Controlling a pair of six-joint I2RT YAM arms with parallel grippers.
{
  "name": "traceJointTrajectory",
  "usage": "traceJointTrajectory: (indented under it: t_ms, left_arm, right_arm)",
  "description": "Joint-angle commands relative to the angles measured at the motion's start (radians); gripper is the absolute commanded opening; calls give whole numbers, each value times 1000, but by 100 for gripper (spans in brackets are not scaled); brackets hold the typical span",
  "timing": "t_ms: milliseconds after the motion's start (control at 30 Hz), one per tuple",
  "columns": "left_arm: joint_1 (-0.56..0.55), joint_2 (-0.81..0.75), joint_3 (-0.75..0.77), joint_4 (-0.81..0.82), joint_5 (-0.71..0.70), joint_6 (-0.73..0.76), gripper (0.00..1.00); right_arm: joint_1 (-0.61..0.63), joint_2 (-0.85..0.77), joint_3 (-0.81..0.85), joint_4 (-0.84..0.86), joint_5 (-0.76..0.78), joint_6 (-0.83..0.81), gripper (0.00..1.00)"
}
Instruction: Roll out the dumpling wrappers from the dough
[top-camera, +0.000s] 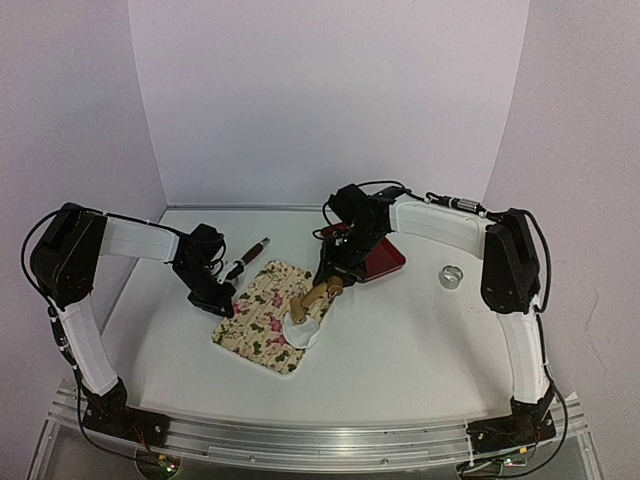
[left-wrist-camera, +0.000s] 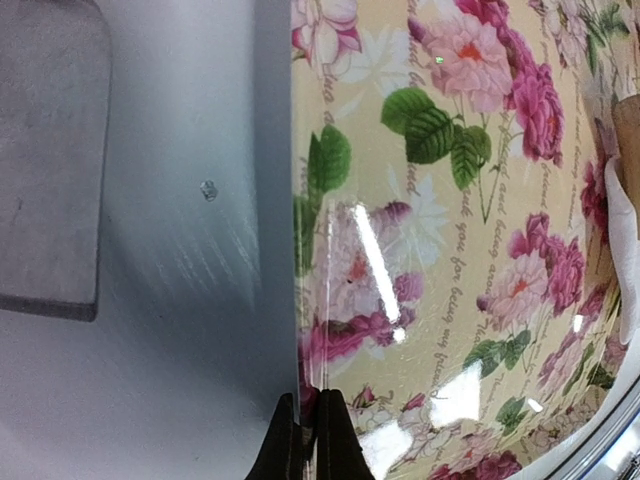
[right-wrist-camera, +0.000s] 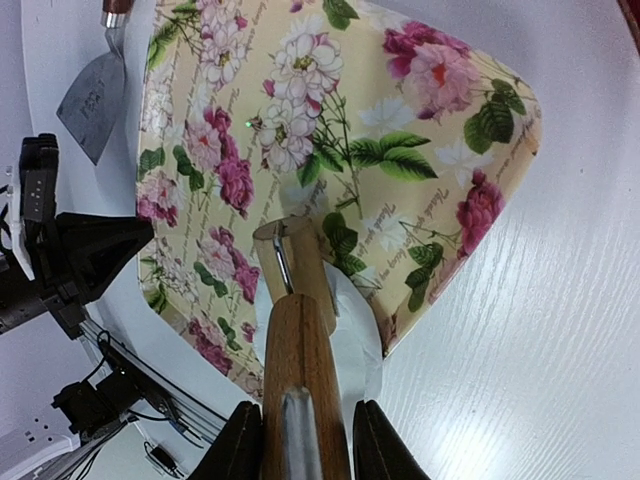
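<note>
top view: at the near edge of the worktop, both arm bases are standing on a metal rail (top-camera: 320, 440). the floral board (top-camera: 262, 318) is lying just left of the worktop's centre. the left gripper (top-camera: 222, 305), its fingers pressed together, is resting at the board's left rim. the right gripper (top-camera: 335, 280) is clasping the wooden rolling pin (top-camera: 318, 296) over the board's right rim, where the dumpling wrapper (top-camera: 303, 332) is lying as a white patch. a scraper (top-camera: 248, 258) is lying behind the board. a red tray (top-camera: 388, 258) is sitting behind the right gripper, and a metal ring (top-camera: 451, 276) is lying toward the right edge.

left wrist view: the closed fingers (left-wrist-camera: 335, 445) are meeting at the board's rim; whether they are pinching it cannot be told. the scraper's blade (left-wrist-camera: 50, 150) is showing upper left.

right wrist view: both fingers (right-wrist-camera: 240, 445) are clamping the pin's handle (right-wrist-camera: 300, 350). the wrapper (right-wrist-camera: 358, 340) is lying partly beneath the pin, at the board's rim.
</note>
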Motion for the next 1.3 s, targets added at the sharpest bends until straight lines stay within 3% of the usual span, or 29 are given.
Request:
traceJointTrajectory:
  t_ms: [0, 200, 500, 733, 867, 1267]
  left_arm:
    - [21, -7, 26, -16, -78, 9, 0]
    - [20, 4, 35, -10, -64, 4, 0]
    - [20, 16, 43, -10, -59, 7, 0]
    - [21, 19, 49, -17, -60, 12, 0]
    - [21, 11, 47, -19, -67, 10, 0]
    - [21, -10, 11, -12, -66, 4, 0]
  right_arm:
    - [-19, -7, 136, -76, 5, -15, 0]
    - [-2, -75, 132, -15, -41, 36, 0]
    - [23, -182, -117, -45, 32, 68, 0]
    - [31, -104, -96, -55, 74, 47, 0]
    - [33, -62, -78, -160, 180, 34, 0]
    - [34, 22, -274, -187, 281, 27, 0]
